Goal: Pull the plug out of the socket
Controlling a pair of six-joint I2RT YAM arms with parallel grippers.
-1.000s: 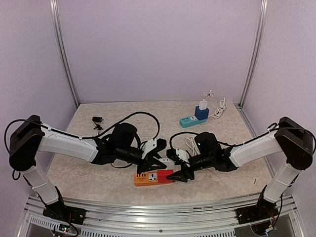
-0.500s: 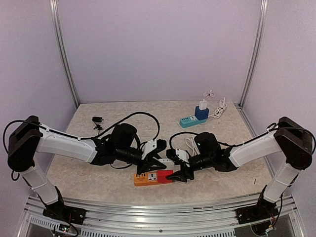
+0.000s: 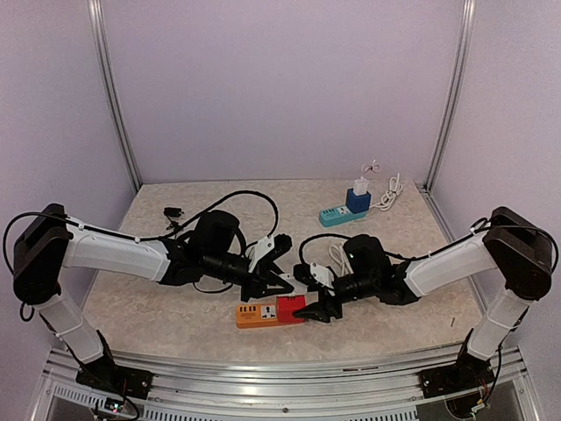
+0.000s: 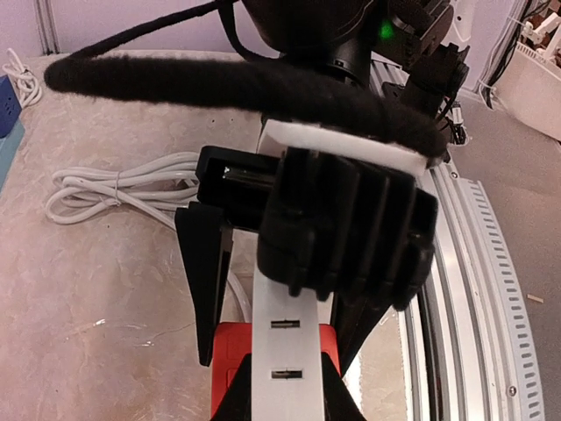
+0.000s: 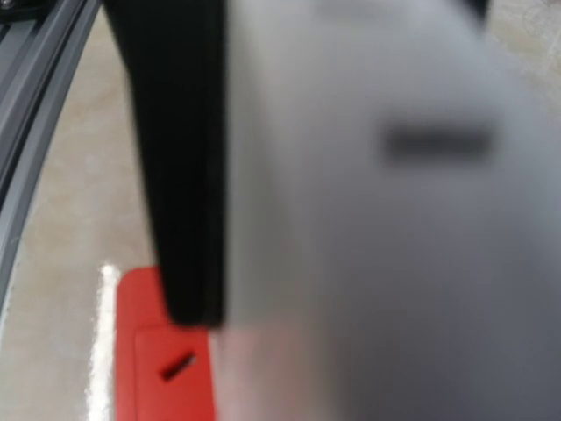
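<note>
My left gripper (image 3: 273,282) is shut on a white plug (image 4: 342,228). The plug has two bare slots; it also shows between the grippers in the top view (image 3: 298,287). My right gripper (image 3: 317,307) is shut on the red end of the power strip, and the white plug fills the right wrist view (image 5: 368,219) beside one black finger (image 5: 180,175). Under the plug lies the orange and red power strip (image 3: 267,314). I cannot tell whether the plug's pins are still in.
A blue power strip (image 3: 337,216) with a blue and white charger (image 3: 357,197) stands at the back right. A coiled white cable (image 4: 114,189) lies behind the grippers. A small black item (image 3: 173,211) lies at the back left. Metal rails (image 3: 280,373) run along the near edge.
My left gripper has moved slightly up and to the left with the white plug, and the arm's cable loop has shifted slightly. The orange strip has slid slightly left. The right gripper has stayed in place.
</note>
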